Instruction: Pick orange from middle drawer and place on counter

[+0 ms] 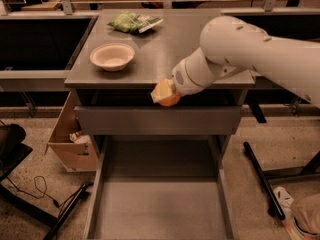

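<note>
My gripper [165,93] is shut on the orange [169,100] and holds it in the air at the front edge of the counter [150,59], just above the closed top drawer front. The white arm reaches in from the right and hides the right part of the counter. Below, the middle drawer [160,204] is pulled out wide toward me, its flat grey floor bare.
A white bowl [112,56] sits on the counter's left. A green snack bag [131,22] lies at the counter's back. A cardboard box [70,139] stands on the floor left of the cabinet. Dark bins flank the counter on both sides.
</note>
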